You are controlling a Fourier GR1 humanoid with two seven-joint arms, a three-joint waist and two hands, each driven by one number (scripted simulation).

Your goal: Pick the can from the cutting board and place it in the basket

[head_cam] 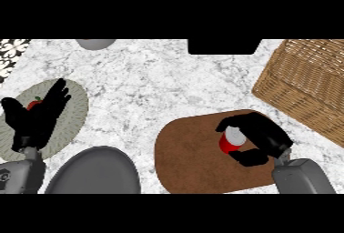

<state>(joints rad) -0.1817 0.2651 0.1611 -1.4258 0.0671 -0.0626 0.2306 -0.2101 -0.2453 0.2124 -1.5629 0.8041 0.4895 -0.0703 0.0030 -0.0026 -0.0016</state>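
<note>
Head view looking down on the marble worktop [154, 77]: the right hand [263, 136] is open around the red can [232, 139], fingers curling over its top side and thumb hooked in underneath, so it's about to grasp the can. You can see the silvery lid and a good part of the red body poking out at the hand's left. Can and hand are both over the right part of the round brown cutting board [194, 159]; can't really tell if the can is touching the board or lifted off it. The wicker basket [306, 82] sits up at the right edge, apart from the can, with a strip of bare marble between it and the board.

Over on the left, the left hand [37, 116] is open with its fingers straight, sitting above a pale round plate [74, 113] that has a small red fruit [33, 103] on it, mostly hidden by the hand.
</note>
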